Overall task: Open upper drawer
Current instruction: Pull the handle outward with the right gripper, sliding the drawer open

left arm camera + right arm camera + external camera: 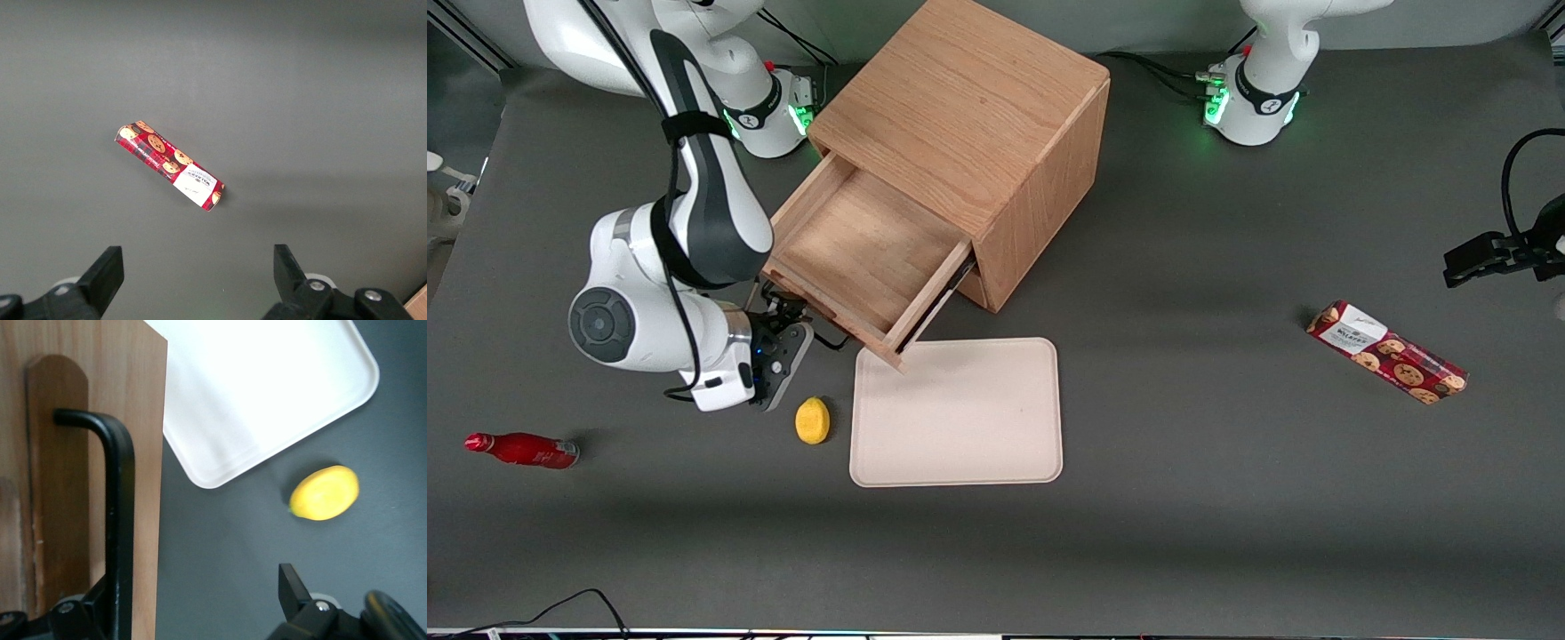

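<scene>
The upper drawer (863, 258) stands pulled well out of the oak cabinet (969, 133), its bare wooden tray open to view from above and its front panel pointing toward about 7 o'clock in the front view. One corner of the drawer front overhangs the edge of a pale tray (956, 413) that lies flat on the dark worktop (1227, 498).

The gripper (783, 342) sits just in front of the drawer front, at the end nearer the working arm's base. In the right wrist view its fingers are spread wide apart: one finger (87, 610) lies right by the black handle (113, 513), whose bar runs along the drawer front (67, 453), while the other finger (293, 590) hangs over bare worktop, well clear of the wood. Nothing is clamped between them; whether the near finger touches the handle cannot be told.

A lemon (812, 420) lies on the worktop just beside the tray, at about 5 o'clock from the gripper. A red bottle (523, 450) lies on its side toward the working arm's end of the worktop. A red biscuit packet (1387, 352) lies toward the parked arm's end.
</scene>
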### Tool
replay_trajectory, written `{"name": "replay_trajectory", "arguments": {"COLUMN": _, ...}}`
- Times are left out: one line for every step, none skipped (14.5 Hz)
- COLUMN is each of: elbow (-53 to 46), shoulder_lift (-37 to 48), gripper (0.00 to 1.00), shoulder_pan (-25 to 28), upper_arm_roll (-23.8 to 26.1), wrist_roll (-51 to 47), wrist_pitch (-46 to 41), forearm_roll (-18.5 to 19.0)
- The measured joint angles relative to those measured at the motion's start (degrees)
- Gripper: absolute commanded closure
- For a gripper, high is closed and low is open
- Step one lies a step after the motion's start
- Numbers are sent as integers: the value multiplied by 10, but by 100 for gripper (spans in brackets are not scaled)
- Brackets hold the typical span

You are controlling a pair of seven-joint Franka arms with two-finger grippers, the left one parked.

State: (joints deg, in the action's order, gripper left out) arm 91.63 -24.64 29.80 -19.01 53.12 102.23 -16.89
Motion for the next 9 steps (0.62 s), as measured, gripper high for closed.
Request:
{"name": "replay_trajectory", "arguments": {"elbow": -6, "shoulder_lift": -5, "gripper": 0, "shoulder_pan": -5, "upper_arm_roll": 0, "wrist_roll": 4, "wrist_pitch": 0, "forearm_roll": 0}}
{"name": "replay_trajectory", "arguments": {"elbow": -13, "shoulder_lift": -9, "gripper": 0, "shoulder_pan": -10, "upper_arm_roll": 0, "wrist_roll": 6, "wrist_pitch": 0, "forearm_roll": 0}}
{"name": "replay_trajectory", "arguments": {"elbow": -19, "shoulder_lift": -13, "gripper": 0, "shoulder_pan": -15, "upper_arm_roll": 0, "wrist_roll": 8, "wrist_pitch": 0, "forearm_roll": 0}}
{"name": "replay_trajectory", "arguments": {"elbow": -25, "shoulder_lift": -16, "gripper": 0, "shoulder_pan": -18, "upper_arm_roll": 0, "wrist_roll": 9, "wrist_pitch": 0, "forearm_roll": 0}}
{"name": "replay_trajectory", "arguments": {"elbow": -30, "shoulder_lift": -18, "gripper": 0, "shoulder_pan": -20, "upper_arm_roll": 0, "wrist_roll": 9, "wrist_pitch": 0, "forearm_roll": 0}}
{"name": "replay_trajectory", "arguments": {"elbow": -32, "shoulder_lift": -19, "gripper": 0, "shoulder_pan": -21, "upper_arm_roll": 0, "wrist_roll": 10, "wrist_pitch": -1, "forearm_roll": -1}}
{"name": "replay_trajectory", "arguments": {"elbow": -33, "shoulder_lift": -20, "gripper": 0, "shoulder_pan": -21, "upper_arm_roll": 0, "wrist_roll": 11, "wrist_pitch": -1, "forearm_roll": -2}}
{"name": "replay_trajectory", "arguments": {"elbow": -34, "shoulder_lift": -20, "gripper": 0, "shoulder_pan": -21, "upper_arm_roll": 0, "wrist_roll": 13, "wrist_pitch": -2, "forearm_roll": -2}}
{"name": "replay_trajectory", "arguments": {"elbow": -35, "shoulder_lift": -21, "gripper": 0, "shoulder_pan": -21, "upper_arm_roll": 0, "wrist_roll": 14, "wrist_pitch": -2, "forearm_roll": -3}}
